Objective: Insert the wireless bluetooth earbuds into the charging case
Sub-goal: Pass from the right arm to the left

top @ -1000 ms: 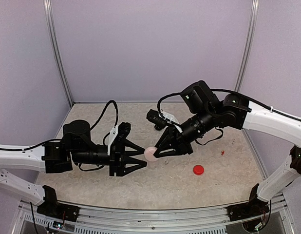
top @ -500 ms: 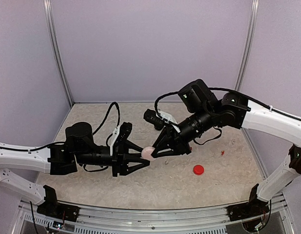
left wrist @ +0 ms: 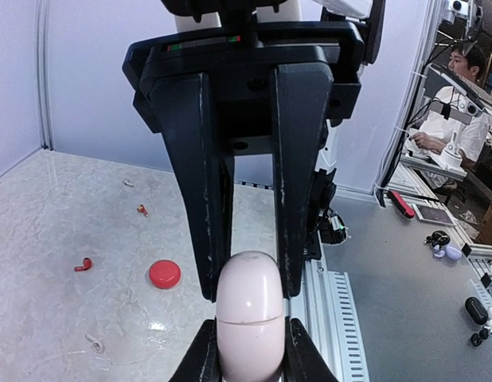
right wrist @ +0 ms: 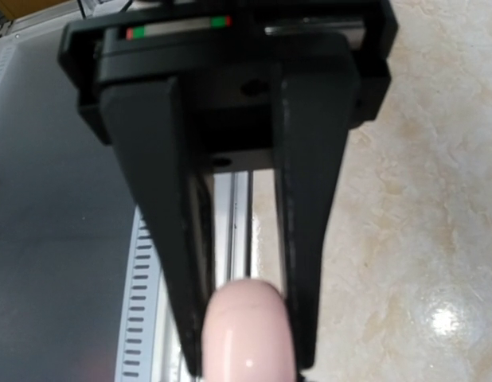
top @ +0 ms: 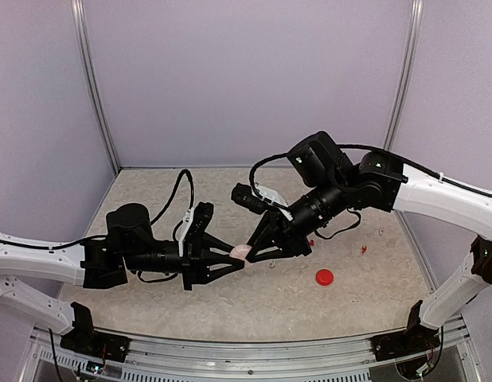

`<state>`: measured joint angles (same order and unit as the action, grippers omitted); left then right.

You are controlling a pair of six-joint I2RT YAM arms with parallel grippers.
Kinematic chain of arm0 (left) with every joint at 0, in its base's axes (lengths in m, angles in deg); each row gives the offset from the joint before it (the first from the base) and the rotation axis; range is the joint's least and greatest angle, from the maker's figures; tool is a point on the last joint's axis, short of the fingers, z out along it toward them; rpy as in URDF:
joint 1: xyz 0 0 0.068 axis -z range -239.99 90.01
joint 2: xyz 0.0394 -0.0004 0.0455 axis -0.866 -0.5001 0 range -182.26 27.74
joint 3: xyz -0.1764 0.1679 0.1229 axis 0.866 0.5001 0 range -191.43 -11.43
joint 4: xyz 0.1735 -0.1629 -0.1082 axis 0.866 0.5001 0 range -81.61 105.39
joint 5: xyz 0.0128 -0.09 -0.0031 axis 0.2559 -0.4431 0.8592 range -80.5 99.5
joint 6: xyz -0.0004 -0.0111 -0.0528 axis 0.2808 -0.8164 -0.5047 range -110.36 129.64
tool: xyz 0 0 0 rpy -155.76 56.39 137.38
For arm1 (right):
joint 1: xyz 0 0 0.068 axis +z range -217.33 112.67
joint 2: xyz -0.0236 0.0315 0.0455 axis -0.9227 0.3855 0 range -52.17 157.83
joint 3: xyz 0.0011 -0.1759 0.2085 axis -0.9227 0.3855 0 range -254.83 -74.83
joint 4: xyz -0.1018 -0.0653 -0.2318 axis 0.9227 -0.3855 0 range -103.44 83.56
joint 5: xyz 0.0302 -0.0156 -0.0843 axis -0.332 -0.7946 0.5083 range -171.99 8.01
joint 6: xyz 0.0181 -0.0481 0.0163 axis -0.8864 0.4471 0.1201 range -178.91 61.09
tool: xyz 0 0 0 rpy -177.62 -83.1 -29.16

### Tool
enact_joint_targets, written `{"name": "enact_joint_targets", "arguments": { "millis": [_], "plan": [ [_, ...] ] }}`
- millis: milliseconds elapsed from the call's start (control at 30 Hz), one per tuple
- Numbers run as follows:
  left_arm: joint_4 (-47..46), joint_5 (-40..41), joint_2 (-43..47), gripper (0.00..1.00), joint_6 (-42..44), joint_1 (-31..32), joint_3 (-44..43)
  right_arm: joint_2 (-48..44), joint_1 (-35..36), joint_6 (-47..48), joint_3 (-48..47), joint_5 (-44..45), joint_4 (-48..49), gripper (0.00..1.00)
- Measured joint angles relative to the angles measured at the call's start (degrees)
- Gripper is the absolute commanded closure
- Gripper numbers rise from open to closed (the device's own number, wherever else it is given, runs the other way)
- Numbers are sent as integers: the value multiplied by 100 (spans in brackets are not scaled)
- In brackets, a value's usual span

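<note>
A pale pink charging case (top: pixel 241 251) with its lid closed hangs above the table between both grippers. My left gripper (top: pixel 236 258) is shut on its lower half, as the left wrist view (left wrist: pixel 250 338) shows. My right gripper (top: pixel 251 253) comes from the opposite side, and its fingers (left wrist: pixel 298 199) clamp the upper half. In the right wrist view the case (right wrist: pixel 247 334) fills the bottom, with the left fingers (right wrist: pixel 308 223) flanking it. Tiny earbuds lie on the table: a red one (top: pixel 364 249), a whitish one (top: pixel 380 231) and another whitish one (top: pixel 275 263).
A round red case (top: pixel 324 277) lies on the table right of the grippers and also shows in the left wrist view (left wrist: pixel 164 273). Loose earbuds lie near it, one red (left wrist: pixel 83 263) and one whitish (left wrist: pixel 95 344). Walls enclose three sides, and a metal rail (top: pixel 254 362) runs along the near edge.
My left gripper has closed on the pink case. The right gripper with the case has shifted slightly left.
</note>
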<state>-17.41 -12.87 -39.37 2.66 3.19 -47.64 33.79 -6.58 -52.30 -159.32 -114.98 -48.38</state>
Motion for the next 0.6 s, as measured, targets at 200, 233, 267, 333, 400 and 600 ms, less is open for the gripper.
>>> {"name": "enact_joint_targets", "arguments": {
  "millis": [200, 233, 267, 333, 400, 600],
  "plan": [
    [-245, -140, 208, 88, 310, 2, 234, 9, 74, -24, 0, -76, 109, 65],
    [-245, -151, 273, 88, 369, 2, 269, 7, 74, -33, -2, -74, 107, 63],
    [-247, -164, 326, 89, 426, 2, 304, 4, 70, -59, -2, -76, 116, 62],
    [-238, -177, 415, 90, 544, 0, 365, 0, 68, -79, -4, -61, 131, 61],
    [-234, -214, 485, 90, 664, 2, 413, -9, 70, -103, -7, -48, 136, 60],
    [-188, -221, 590, 90, 887, 37, 428, -68, 68, -146, -11, -35, 155, 52]
  ]
}}
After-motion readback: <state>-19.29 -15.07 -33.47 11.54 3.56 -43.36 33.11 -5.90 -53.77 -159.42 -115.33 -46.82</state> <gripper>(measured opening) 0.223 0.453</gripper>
